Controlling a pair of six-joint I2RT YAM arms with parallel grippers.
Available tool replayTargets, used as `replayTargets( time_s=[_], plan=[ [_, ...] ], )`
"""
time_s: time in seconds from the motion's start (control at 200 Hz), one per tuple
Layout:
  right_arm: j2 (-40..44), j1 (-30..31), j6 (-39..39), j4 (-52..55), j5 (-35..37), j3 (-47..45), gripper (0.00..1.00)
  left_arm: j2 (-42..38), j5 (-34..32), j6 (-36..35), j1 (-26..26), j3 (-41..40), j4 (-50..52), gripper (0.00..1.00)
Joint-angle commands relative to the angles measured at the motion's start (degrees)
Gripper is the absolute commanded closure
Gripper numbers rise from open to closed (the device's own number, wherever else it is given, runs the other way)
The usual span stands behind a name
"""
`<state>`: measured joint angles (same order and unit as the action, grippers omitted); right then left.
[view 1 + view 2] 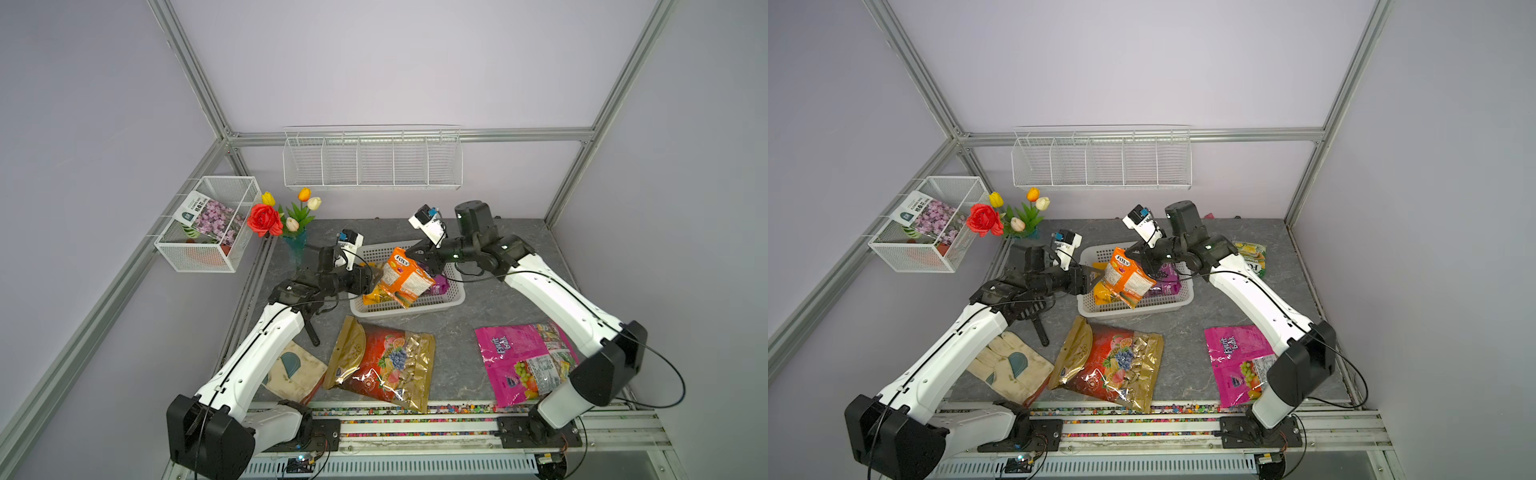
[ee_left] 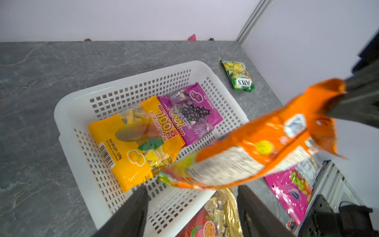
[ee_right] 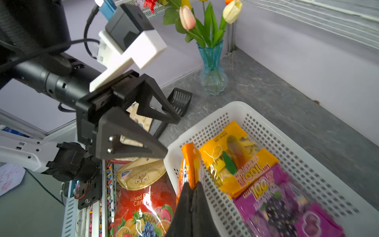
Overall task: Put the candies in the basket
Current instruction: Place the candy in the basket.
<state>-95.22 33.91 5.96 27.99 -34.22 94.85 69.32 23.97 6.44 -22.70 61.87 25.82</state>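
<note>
top views: small glossy orange "fox's" candy bag (image 1: 402, 277) hangs tilted over the low white perforated plastic basket (image 1: 436, 305). right gripper (image 1: 411, 251) pinches it by the top seam, jaws clamped on it. edge grip looks meant to let it drop flat, my guess. left gripper (image 1: 376, 277) is at the basket's short end on its own arm's side, just beside the bag, jaws spread, nothing held. large gold-and-red fruit-print bag (image 1: 380, 365) and large pink bag (image 1: 519, 361) lie flat outside the basket, on the side toward the arm bases. green "fox's" bag (image 1: 1252, 257) lies outside past the basket's far right corner.

left wrist: mid yellow mango bag (image 2: 133, 143) and mid purple grape bag (image 2: 192, 115) lie flat in the basket, side by side, edges overlapping. orange bag is blurred and crinkled, above the basket, not in yet.

right wrist: right jaws shut tight on the orange seam, bag seen edge-on. left jaws open and empty. two in, one over the basket, three out.
</note>
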Motion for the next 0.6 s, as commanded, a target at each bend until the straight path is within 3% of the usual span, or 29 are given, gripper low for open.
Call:
replayTargets(
  time_s=[0.0, 0.19, 0.285, 0.46, 0.595],
  plan=[
    [-4.49, 2.53, 5.32, -3.04, -5.45, 4.73, 1.0, -1.33, 4.29, -11.29, 0.29, -2.02, -1.08, 0.29],
    [-9.73, 3.0, 7.19, -5.19, -10.96, 6.45, 1.0, -4.6, 2.7, -16.27, 0.46, -4.79, -2.15, 0.31],
    [-10.42, 3.27, 13.68, -4.46, -16.99, 4.98, 1.0, -9.03, 1.39, -17.68, 0.46, -7.79, -5.07, 0.32],
    [-10.18, 4.37, 18.87, -9.14, -16.05, 1.02, 1.0, -19.1, -4.84, -16.1, 1.07, -16.4, -15.29, 0.31],
    [-12.84, 5.69, 17.87, -17.52, -17.75, -1.12, 1.0, -20.91, -6.87, -15.71, 1.21, -17.55, -14.63, 0.3]
  ],
)
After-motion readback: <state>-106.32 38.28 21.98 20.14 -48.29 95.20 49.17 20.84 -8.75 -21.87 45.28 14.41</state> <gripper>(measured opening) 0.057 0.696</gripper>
